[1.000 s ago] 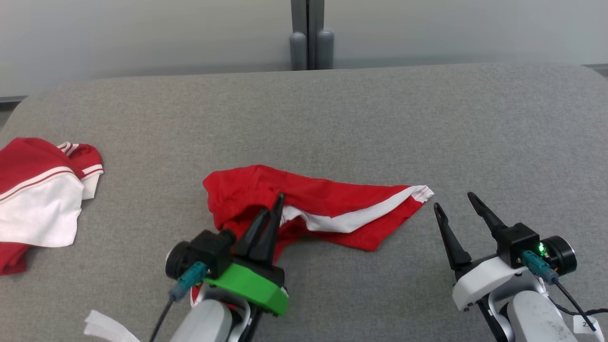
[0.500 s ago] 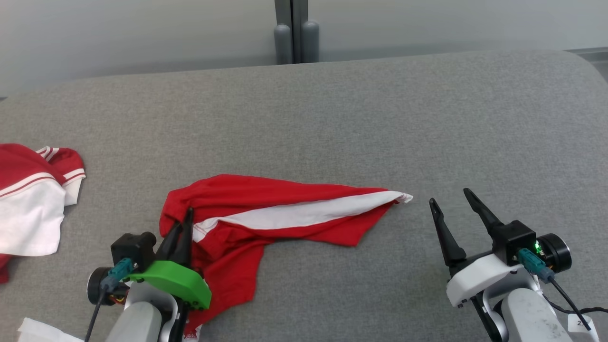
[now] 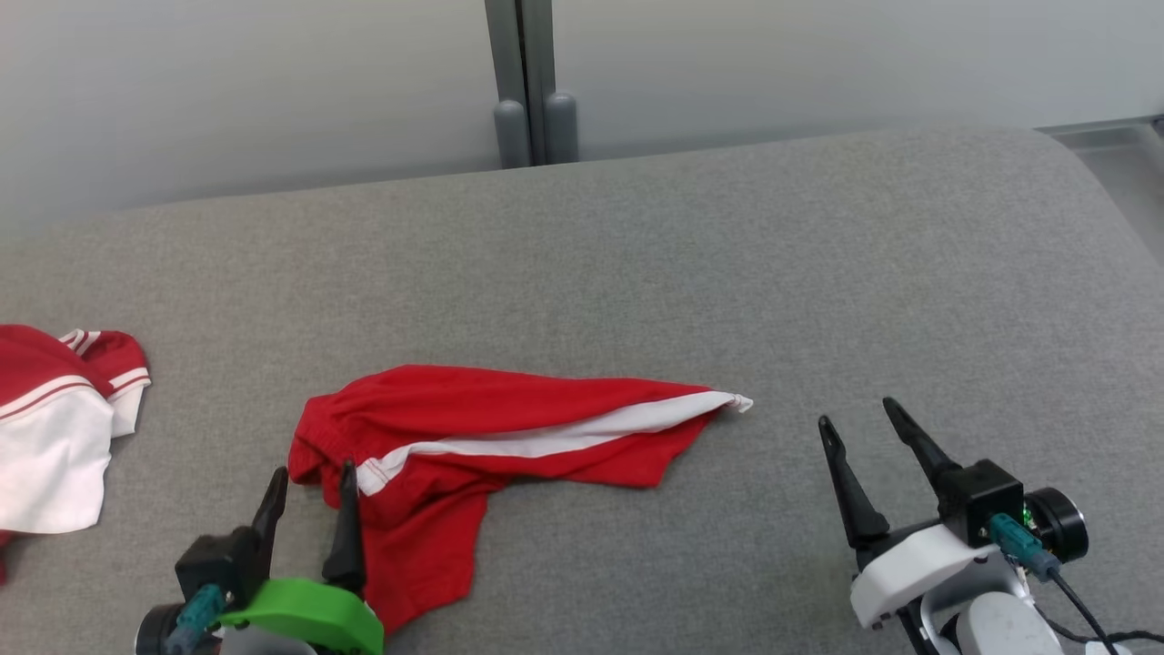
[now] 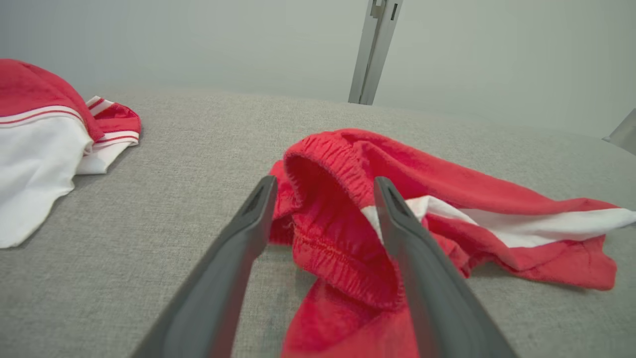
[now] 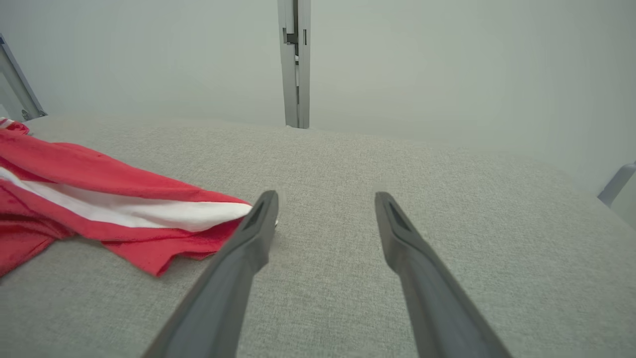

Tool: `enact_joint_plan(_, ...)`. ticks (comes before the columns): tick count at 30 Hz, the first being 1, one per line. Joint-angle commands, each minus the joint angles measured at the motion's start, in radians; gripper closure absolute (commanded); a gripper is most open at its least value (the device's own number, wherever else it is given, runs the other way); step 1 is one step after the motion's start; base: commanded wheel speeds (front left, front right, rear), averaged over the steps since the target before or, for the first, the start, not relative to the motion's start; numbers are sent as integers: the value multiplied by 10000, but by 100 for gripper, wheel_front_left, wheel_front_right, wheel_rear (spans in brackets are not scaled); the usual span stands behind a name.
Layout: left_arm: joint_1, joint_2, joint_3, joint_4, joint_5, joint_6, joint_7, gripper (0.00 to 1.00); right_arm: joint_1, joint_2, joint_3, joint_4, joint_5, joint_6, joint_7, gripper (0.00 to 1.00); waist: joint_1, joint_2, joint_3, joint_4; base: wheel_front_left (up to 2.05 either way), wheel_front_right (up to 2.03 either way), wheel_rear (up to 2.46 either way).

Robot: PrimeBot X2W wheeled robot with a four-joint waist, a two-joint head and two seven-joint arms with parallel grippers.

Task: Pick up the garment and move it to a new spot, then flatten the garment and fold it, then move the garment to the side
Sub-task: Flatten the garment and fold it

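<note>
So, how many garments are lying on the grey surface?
2. The red shorts lie in the middle, by the left gripper; a red-and-white garment lies at the far left, partly out of frame.

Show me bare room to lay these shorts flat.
Free: the far strip behind the red shorts, and the wide patch to their right, beyond the right pincer. Crowded: the left edge, where the red-and-white garment lies.

A garment [image 3: 509,437] lies stretched out near the tabletop's [image 3: 727,255] front edge, left of centre. The left gripper [image 3: 314,469] sits at the front edge by the garment's left end, one finger over the cloth and the other just beside it. The right gripper [image 3: 856,412] stands near the garment's right tip, apart from it. A second garment [image 3: 55,437] lies at the left edge. A post [image 3: 527,100] rises behind the far edge.
</note>
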Motion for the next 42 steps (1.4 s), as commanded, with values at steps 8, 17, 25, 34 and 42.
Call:
enact_joint_plan(8,927,-177,3,-175,391,-29,5,0,535,-8,300,324,446,-10,-19,0,0,-1,-363,-89,0,0,0)
enact_joint_plan(17,770,-189,-318,-215,2,-29,5,0,458,-7,416,420,496,-10,-19,0,0,-1,-248,-47,0,0,0)
enact_joint_plan(25,284,-177,-1030,-146,-831,-29,5,0,232,-6,619,428,528,-10,-19,0,0,-1,86,18,0,0,0)
enact_joint_plan(34,-269,-178,-1176,136,-1065,-29,5,48,23,-7,724,422,434,-10,-19,0,0,-1,435,162,0,0,0)
enact_joint_plan(42,-499,-119,-1291,-24,-1192,-29,6,100,-361,-7,937,645,261,-10,-19,0,0,-1,753,393,0,0,0)
